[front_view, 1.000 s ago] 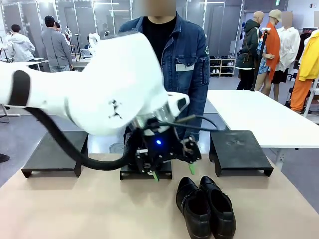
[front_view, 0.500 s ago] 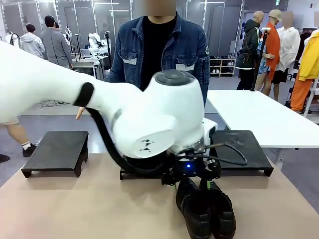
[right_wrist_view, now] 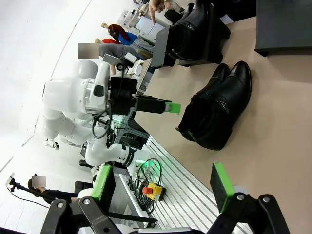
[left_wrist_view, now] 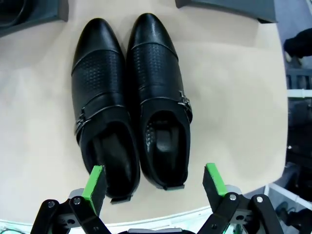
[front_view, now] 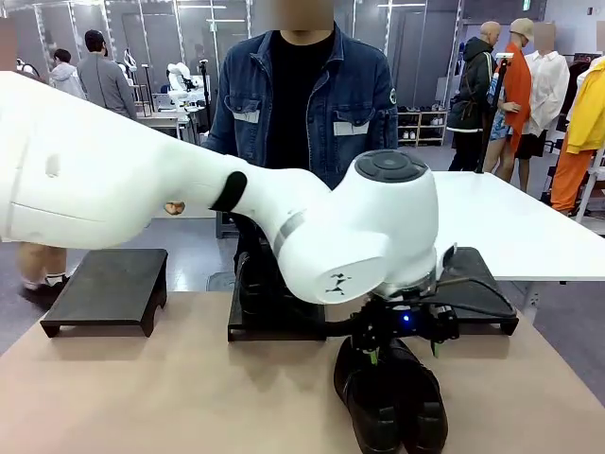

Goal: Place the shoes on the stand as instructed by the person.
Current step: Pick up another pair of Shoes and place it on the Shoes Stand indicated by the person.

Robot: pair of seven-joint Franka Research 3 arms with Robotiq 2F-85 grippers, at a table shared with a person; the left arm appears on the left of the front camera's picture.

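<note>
One pair of glossy black shoes (front_view: 397,416) lies side by side on the tan table (front_view: 142,397), toes toward the person (front_view: 302,95). My left gripper (front_view: 404,355) hangs open just above their heels; in the left wrist view its green pads (left_wrist_view: 95,183) show over the left shoe's heel and to the right of the right shoe, without touching them. A second black pair (front_view: 257,284) stands on the middle stand (front_view: 284,328). My right gripper (right_wrist_view: 162,187) is open and empty, well away from the table pair (right_wrist_view: 219,112). The person's hand (front_view: 173,206) hangs low near the left stand.
A black stand (front_view: 109,288) sits at the left and another (front_view: 473,284) at the right, both bare. A white table (front_view: 510,218) is beyond the right stand. My left arm crosses the table from the left, hiding much of the middle.
My left arm has swung right and down from in front of the middle stand to above the pair on the table. Its jaws stayed open.
</note>
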